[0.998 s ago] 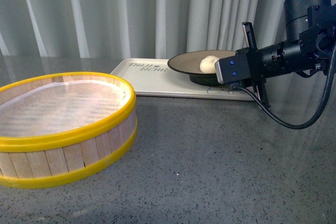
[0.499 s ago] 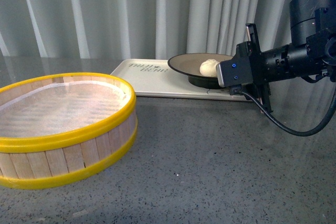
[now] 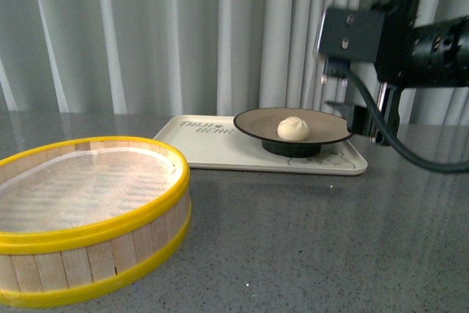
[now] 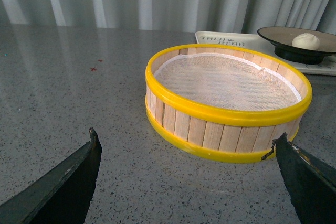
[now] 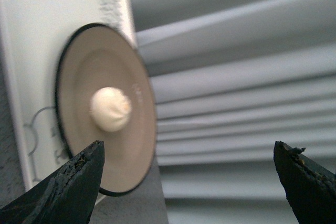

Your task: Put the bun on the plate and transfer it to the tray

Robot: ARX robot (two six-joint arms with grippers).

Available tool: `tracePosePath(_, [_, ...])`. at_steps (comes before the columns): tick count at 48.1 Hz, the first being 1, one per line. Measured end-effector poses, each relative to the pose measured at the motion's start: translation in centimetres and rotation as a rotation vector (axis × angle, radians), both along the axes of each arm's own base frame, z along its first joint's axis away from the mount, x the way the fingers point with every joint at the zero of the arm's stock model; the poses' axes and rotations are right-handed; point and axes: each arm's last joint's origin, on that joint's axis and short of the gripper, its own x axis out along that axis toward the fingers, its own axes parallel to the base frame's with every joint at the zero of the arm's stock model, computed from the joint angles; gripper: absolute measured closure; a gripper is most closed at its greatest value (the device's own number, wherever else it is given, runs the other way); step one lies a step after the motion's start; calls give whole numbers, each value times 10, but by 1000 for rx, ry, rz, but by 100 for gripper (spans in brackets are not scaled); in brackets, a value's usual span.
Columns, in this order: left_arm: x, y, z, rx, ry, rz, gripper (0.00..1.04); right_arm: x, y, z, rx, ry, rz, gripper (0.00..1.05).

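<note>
Sitting near the middle of the plate (image 3: pixel 293 125), the bun (image 3: pixel 293 128) shows its pleated top, cream-white against the tan inside. The plate rests on the tray (image 3: pixel 220 150), toward the tray's right end, its black foot planted on the white surface just above the small bear drawing; the grey lettering lies on the tray's bare part to the plate's left. Nearer than the tray and off to its left stands a round steamer basket (image 3: pixel 88 218) with yellow rims and wooden slats, lined with white cloth, well apart from the tray. All of this sits on a grey speckled table (image 3: pixel 308 240), with pale curtains (image 3: pixel 183 34) behind the tray.

Raised above the tray's right end, the right gripper (image 5: pixel 189 182) hangs clear of the plate and touches nothing; its jaws are spread wide, with the plate and bun seen between the two dark tips in the wrist view. The left gripper (image 4: pixel 194 177) sits low over the table on the side of the basket away from the tray, jaws likewise spread wide and holding nothing.
</note>
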Motion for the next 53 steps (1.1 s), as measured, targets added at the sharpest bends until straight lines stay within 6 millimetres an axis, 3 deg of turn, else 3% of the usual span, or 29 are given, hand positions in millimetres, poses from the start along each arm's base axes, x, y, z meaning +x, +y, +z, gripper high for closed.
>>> tracePosePath(2, [0, 0, 0, 0, 0, 0, 7, -23, 1, 16, 154, -27, -75, 9])
tracePosePath(4, [0, 0, 0, 0, 0, 0, 7, -32, 1, 26, 238, -27, -78, 9])
tracePosePath(10, [0, 0, 0, 0, 0, 0, 7, -39, -1, 38, 363, -17, -107, 9])
tracePosePath(17, [0, 0, 0, 0, 0, 2, 7, -58, -14, 4, 815, 113, -439, 32])
tracePosePath(19, [0, 0, 0, 0, 0, 2, 7, -65, -18, -4, 909, 139, -458, 37])
tracePosePath(24, [0, 0, 0, 0, 0, 0, 7, -103, -36, -25, 1169, 187, -463, 62])
tracePosePath(31, [0, 0, 0, 0, 0, 0, 7, -142, -48, -47, 1238, 212, -453, 93])
tracePosePath(34, [0, 0, 0, 0, 0, 0, 7, -151, -51, -55, 1240, 223, -457, 102])
tracePosePath(53, [0, 0, 0, 0, 0, 0, 7, -202, -69, -80, 1247, 235, -448, 103])
